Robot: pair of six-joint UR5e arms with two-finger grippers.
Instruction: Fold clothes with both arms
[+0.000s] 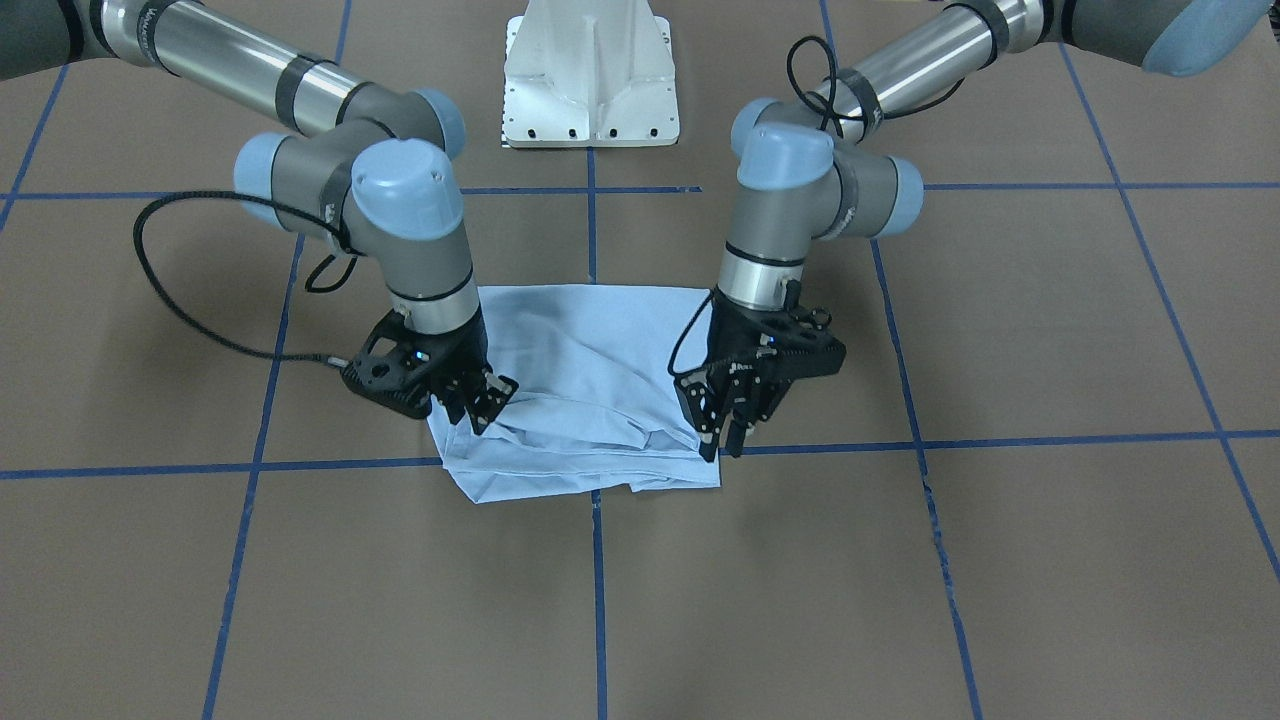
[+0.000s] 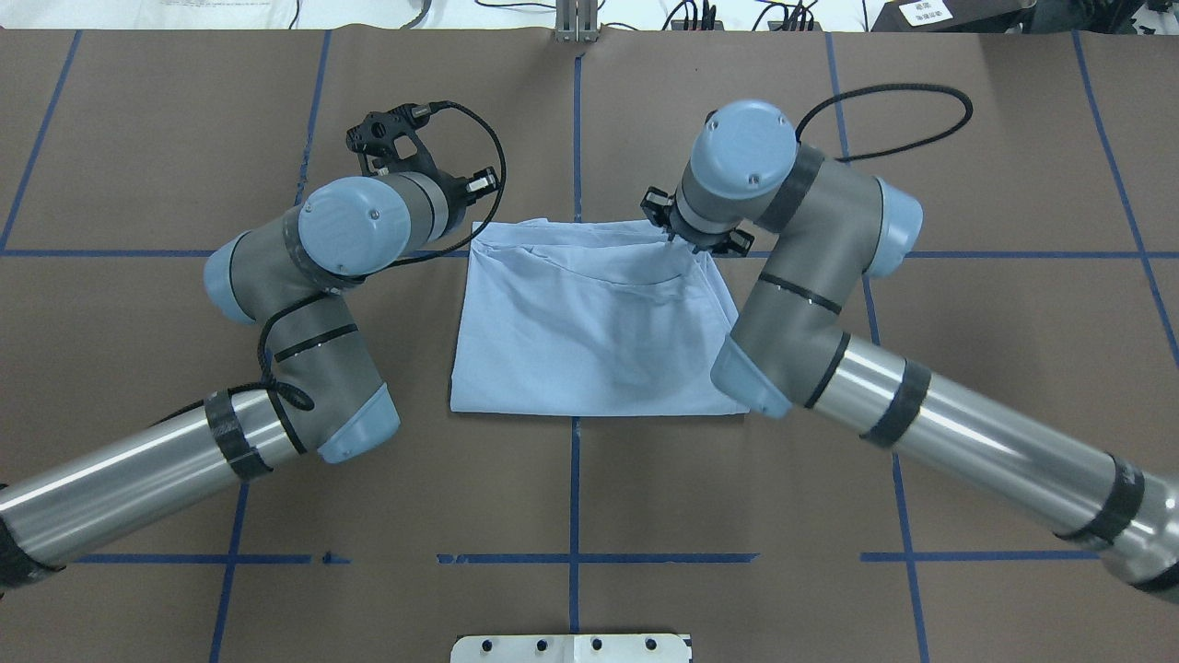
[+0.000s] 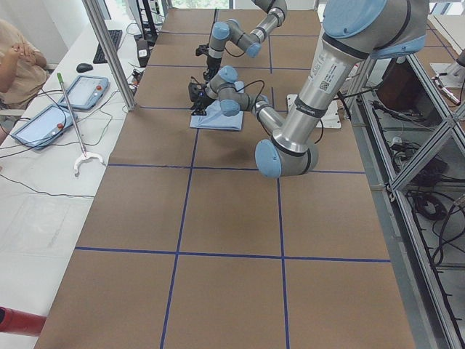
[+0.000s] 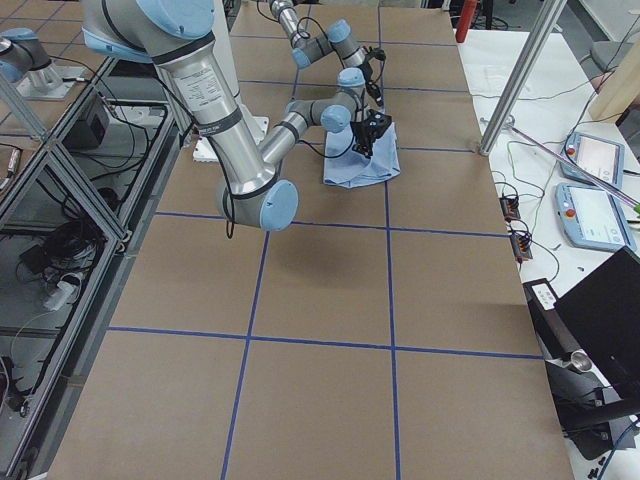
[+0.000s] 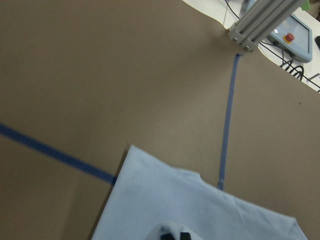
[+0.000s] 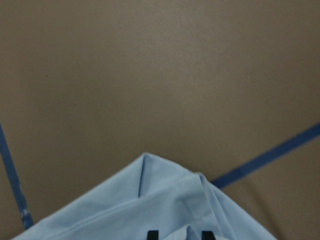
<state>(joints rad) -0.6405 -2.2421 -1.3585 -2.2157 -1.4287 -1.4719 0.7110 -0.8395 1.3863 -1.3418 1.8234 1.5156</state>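
The clothes are one light blue T-shirt, folded into a rough rectangle on the brown table. Its edge farthest from the robot is bunched into loose folds. My left gripper points down at one far corner, its fingers close together above the fabric. At the other far corner my right gripper has a ridge of cloth standing between its fingertips. No collar or print shows. In the side views the shirt is small and far off.
The white pedestal base stands behind the shirt on the robot's side. Blue tape lines grid the table. Beyond the far edge are aluminium posts, teach pendants with cables, and a person.
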